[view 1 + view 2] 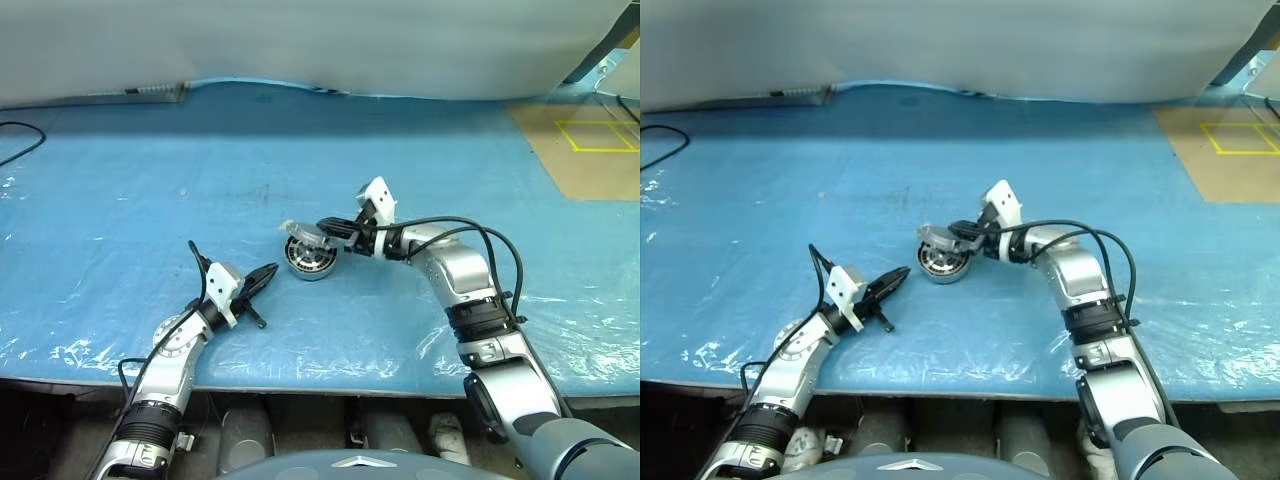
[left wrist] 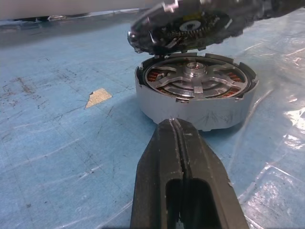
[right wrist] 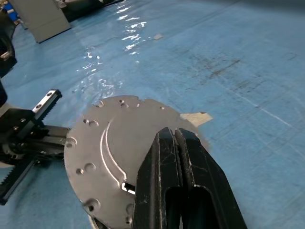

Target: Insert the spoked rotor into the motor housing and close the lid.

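Head views, table: blue plastic sheet (image 1: 150,180) over the bench, cardboard patch (image 1: 580,150) at the far right corner.
Head views, motor housing: motor housing (image 1: 310,262) sits on the sheet near the middle, between the two arms.
Head views, lid: lid (image 1: 305,236) is tilted over the housing's far edge, pinched at its rim by the right gripper (image 1: 330,229).
Head views, left gripper: left gripper (image 1: 268,275) is low over the sheet, just beside the housing, tips pointing at it, holding nothing.
Left wrist view, fingers: fingers (image 2: 162,157) pressed together, tips just short of the housing wall (image 2: 190,112).
Left wrist view, spoked rotor: spoked rotor (image 2: 198,81) is seated inside the housing, copper windings showing between the spokes; ribbed face of the lid hangs above it.
Right wrist view, lid: smooth grey face up, the right gripper's fingers (image 3: 164,167) clamped shut on its rim.
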Robot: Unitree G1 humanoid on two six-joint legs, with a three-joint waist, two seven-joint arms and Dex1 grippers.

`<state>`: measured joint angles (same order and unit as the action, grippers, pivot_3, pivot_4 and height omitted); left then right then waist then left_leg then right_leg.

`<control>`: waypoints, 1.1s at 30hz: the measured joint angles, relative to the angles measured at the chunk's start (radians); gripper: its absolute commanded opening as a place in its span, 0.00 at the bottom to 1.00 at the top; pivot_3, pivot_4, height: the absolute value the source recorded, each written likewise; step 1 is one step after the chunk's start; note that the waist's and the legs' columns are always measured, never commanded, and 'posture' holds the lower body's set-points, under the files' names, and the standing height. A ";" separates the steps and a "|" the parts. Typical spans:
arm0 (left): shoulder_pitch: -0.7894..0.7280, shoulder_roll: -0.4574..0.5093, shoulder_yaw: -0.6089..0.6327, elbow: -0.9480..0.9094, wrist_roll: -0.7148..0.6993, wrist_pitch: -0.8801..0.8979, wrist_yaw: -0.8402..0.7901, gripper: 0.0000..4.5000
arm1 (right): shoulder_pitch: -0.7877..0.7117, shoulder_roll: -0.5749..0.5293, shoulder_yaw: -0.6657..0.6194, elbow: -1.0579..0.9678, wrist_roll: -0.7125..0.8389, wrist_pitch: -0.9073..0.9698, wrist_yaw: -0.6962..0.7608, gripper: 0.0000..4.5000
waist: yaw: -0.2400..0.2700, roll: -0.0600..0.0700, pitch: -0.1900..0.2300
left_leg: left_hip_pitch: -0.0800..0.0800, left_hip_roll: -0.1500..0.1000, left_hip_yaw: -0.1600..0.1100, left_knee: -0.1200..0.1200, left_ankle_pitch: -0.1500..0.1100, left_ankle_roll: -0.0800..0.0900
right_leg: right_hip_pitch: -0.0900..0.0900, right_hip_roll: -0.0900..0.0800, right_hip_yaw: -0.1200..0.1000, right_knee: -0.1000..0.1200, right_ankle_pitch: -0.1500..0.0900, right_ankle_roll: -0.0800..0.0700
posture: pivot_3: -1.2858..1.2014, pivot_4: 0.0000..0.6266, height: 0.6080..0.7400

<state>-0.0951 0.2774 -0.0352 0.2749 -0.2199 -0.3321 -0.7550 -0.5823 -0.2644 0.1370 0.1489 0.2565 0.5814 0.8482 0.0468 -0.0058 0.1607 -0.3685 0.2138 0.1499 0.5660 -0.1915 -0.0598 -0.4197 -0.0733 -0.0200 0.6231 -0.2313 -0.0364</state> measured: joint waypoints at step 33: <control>0.013 -0.003 -0.007 -0.006 0.002 0.001 0.000 0.00 | 0.121 0.090 0.074 -0.190 -0.054 0.011 -0.219 0.99 | -0.001 0.000 0.000 | 0.000 -0.001 0.000 -0.002 0.000 0.000 | 0.000 0.000 0.000 -0.002 0.000 0.000 | 0.52 0.24 1.00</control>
<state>-0.0825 0.2744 -0.0420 0.2686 -0.2178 -0.3312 -0.7546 -0.4613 -0.1748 0.2107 -0.0412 0.2023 0.5926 0.6291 0.0454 -0.0058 0.1607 -0.3682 0.2133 0.1498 0.5636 -0.1916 -0.0603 -0.4197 -0.0733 -0.0197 0.6210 -0.2313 -0.0360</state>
